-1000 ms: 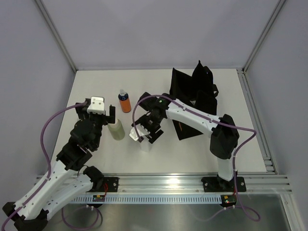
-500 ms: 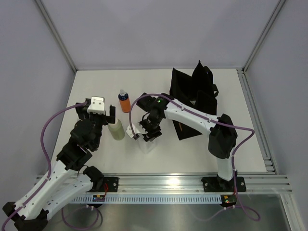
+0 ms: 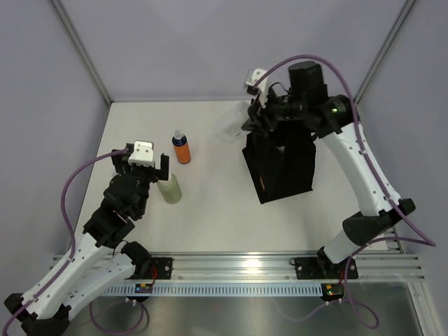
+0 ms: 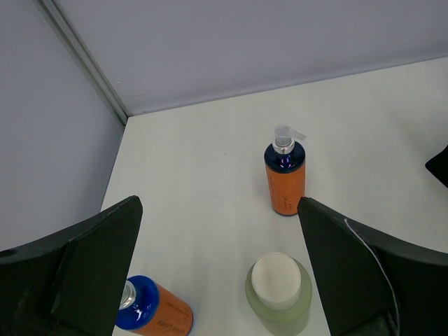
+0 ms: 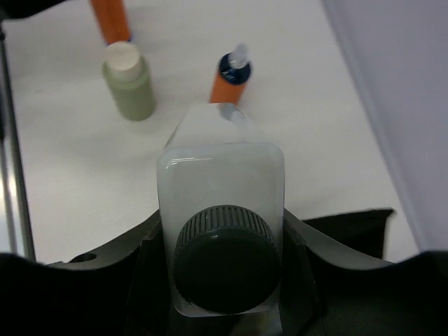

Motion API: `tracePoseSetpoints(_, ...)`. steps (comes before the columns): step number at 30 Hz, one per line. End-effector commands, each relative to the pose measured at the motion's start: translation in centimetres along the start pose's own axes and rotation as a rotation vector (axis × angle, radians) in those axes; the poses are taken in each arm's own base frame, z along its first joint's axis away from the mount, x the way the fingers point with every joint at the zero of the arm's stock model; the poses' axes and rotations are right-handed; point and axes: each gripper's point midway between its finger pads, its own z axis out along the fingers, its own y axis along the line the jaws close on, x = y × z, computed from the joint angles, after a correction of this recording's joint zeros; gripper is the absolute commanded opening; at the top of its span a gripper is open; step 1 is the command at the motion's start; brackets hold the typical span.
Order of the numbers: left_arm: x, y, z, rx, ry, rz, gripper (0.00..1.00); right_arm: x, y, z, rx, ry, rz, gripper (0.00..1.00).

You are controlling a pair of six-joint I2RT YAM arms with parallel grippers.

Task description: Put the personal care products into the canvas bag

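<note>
The white bottle (image 5: 220,238) is clamped between the right arm's fingers (image 5: 112,280), which are closed against its two flat sides. It is gripped near the cap end, probably so that the body hangs free and can be lowered into the canvas bag (image 3: 280,164) without the fingers catching the fabric. In the top view it is seen in the air beside the bag's far left corner, apparently just outside the opening and not yet over it. The bottle is pale and translucent, squarish in section with rounded shoulders, and is closed by a ribbed black screw cap. Its plastic looks smooth, so a firm hold is judged necessary.

The bag is seen standing on the counter (image 3: 210,210), black, with its top slumped and partly folded. How far the mouth gapes cannot be made out. A small brown label is shown on the side facing the arms.

The left arm's fingers (image 4: 91,259) are spread wide and nothing is held between them. They are set high, well to the left of the bag, over the pale green bottle (image 4: 278,294). It stands upright with a flat white cap, and a grasp on it is likely being prepared. An orange bottle (image 4: 285,178) with a blue collar and clear pump stands between that bottle and the bag, towards the far side. A second orange bottle (image 4: 150,315) stands upright at the side of the green bottle away from the bag.
</note>
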Motion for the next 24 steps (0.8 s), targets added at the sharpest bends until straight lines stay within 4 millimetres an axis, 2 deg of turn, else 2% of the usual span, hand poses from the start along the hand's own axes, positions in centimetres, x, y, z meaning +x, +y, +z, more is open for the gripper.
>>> tracePoseSetpoints(1,-0.9,-0.3,0.3,0.004,-0.038,-0.040,0.99,-8.6,-3.4,-8.2,0.261,-0.275,0.019,0.00)
tracePoseSetpoints(2,-0.8,-0.4,0.4,0.009,-0.035,-0.037,0.99,-9.4,-3.7,-10.2,0.308,-0.305,0.008,0.00)
tracePoseSetpoints(3,-0.8,-0.5,0.4,0.011,-0.035,-0.037,0.99,-9.0,-4.8,-11.6,0.361,-0.304,0.024,0.00)
tracePoseSetpoints(5,-0.8,-0.6,0.4,0.019,-0.035,-0.036,0.99,-8.9,-5.3,-13.7,0.432,-0.303,0.021,0.00)
tracePoseSetpoints(8,-0.7,-0.8,0.5,0.027,-0.032,-0.035,0.99,-7.2,-6.3,-15.3,0.501,-0.257,0.043,0.00)
tracePoseSetpoints(9,-0.7,-0.8,0.5,0.027,-0.031,-0.034,0.99,-6.7,-6.5,-15.5,0.519,-0.240,0.043,0.00)
tracePoseSetpoints(10,-0.7,-0.8,0.5,0.029,-0.031,-0.034,0.99,-5.3,-7.1,-15.4,0.543,-0.206,0.065,0.00)
tracePoseSetpoints(12,-0.9,-0.8,0.4,0.030,-0.035,-0.038,0.99,-3.7,-7.9,-16.5,0.602,-0.167,0.072,0.00)
tracePoseSetpoints(13,-0.8,-0.9,0.4,0.032,-0.033,-0.039,0.99,-2.1,-8.6,-16.3,0.624,-0.129,0.095,0.00)
tracePoseSetpoints(14,-0.9,-0.9,0.4,0.034,-0.036,-0.041,0.99,-1.1,-9.1,-16.8,0.653,-0.106,0.105,0.00)
tracePoseSetpoints(17,-0.9,-1.0,0.4,0.042,-0.038,-0.044,0.99,2.3,-10.0,-16.6,0.681,-0.001,0.132,0.00)
tracePoseSetpoints(20,-1.1,-1.0,0.3,0.045,-0.040,-0.043,0.99,4.5,-10.4,-16.6,0.697,0.089,0.143,0.00)
tracePoseSetpoints(24,-1.0,-1.0,0.3,0.049,-0.039,-0.043,0.99,6.3,-10.7,-17.2,0.723,0.177,0.133,0.00)
